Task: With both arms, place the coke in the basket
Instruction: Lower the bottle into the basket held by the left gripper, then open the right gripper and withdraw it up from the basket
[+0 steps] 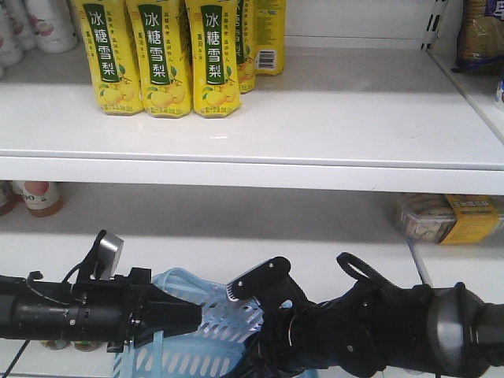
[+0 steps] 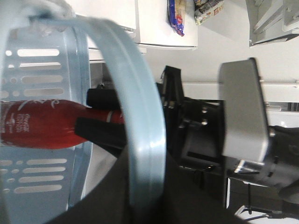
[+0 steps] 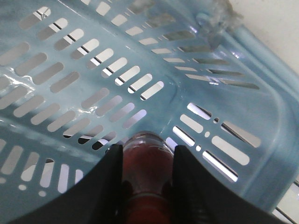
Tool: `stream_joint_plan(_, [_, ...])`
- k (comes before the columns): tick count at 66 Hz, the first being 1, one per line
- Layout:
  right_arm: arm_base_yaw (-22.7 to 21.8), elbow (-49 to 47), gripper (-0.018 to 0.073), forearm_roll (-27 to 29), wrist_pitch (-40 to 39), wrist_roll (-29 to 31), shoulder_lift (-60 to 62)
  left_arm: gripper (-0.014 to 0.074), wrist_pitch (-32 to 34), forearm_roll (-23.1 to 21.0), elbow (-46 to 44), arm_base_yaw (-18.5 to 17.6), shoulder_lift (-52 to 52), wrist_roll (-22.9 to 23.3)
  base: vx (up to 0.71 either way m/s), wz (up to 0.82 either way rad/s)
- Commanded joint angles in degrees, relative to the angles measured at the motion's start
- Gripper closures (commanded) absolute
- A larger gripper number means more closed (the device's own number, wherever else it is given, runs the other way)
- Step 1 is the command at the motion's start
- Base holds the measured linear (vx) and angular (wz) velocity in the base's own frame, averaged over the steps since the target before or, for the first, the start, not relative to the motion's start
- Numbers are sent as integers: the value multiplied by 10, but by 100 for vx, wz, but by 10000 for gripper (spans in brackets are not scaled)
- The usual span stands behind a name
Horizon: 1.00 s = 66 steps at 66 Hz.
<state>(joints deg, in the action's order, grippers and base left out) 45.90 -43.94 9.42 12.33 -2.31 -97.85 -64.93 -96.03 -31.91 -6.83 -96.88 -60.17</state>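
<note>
The coke (image 3: pixel 147 172), red with a white script logo, is down inside the light blue basket (image 3: pixel 93 70), close to its slotted wall. My right gripper (image 3: pixel 147 154) is shut on it, one black finger on each side. In the left wrist view the coke (image 2: pixel 42 123) lies behind the basket's curved blue handle (image 2: pixel 140 93), with the right gripper's fingers (image 2: pixel 100 133) clamped on it. My left gripper (image 2: pixel 147 205) is shut on that handle, dark jaws on both sides of the band. From the front, the basket (image 1: pixel 209 323) hangs between the left arm (image 1: pixel 71 315) and the right arm (image 1: pixel 378 323).
A white shelf (image 1: pixel 315 150) runs across ahead, carrying yellow drink bottles (image 1: pixel 165 55) at its upper left. On the lower shelf a packaged snack (image 1: pixel 449 219) lies at the right and a small bottle (image 1: pixel 39 197) stands at the left.
</note>
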Motion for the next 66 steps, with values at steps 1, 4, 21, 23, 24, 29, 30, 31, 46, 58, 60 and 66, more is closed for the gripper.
stream_joint_plan(1, [-1, -18, 386, 5, -23, 2, 22, 602, -57, -56, -11, -2, 25, -4, 0, 0])
stream_joint_plan(4, [-1, -18, 356, 6, -23, 2, 22, 602, -57, -56, -11, -2, 25, -4, 0, 0])
stream_joint_plan(21, [-1, -18, 196, 8, -19, 2, 44, 602, -57, -56, -11, -2, 25, -4, 0, 0])
stream_joint_plan(23, [-1, -18, 188, 8, -17, 2, 49, 602, -57, -56, -11, -2, 25, -4, 0, 0])
stream_joint_plan(24, [-1, -18, 186, 8, -16, 2, 54, 602, -57, -56, -11, -2, 25, -4, 0, 0])
stream_joint_plan(29, [-1, -18, 184, 8, -11, 2, 74, 602, -57, -56, -11, -2, 25, -4, 0, 0])
stream_joint_plan(30, [-1, -18, 184, 8, -9, 2, 79, 602, -57, -56, -11, -2, 25, -4, 0, 0])
stream_joint_plan(31, [-1, -18, 183, 8, -7, 2, 84, 602, -57, -56, -11, -2, 25, -4, 0, 0])
stream_joint_plan(46, [-1, -18, 184, -7, 4, 2, 163, 602, -57, -56, -11, -2, 25, -4, 0, 0])
stream_joint_plan(58, [-3, -18, 192, -67, 2, 2, 229, 602, -57, -56, -11, -2, 25, -4, 0, 0])
stream_joint_plan(60, [-8, -18, 193, -73, 2, -1, 240, 602, -57, -56, -11, -2, 25, -4, 0, 0])
stream_joint_plan(66, [-35, -18, 195, -72, 2, -4, 270, 602, -57, -56, -11, -2, 25, -4, 0, 0])
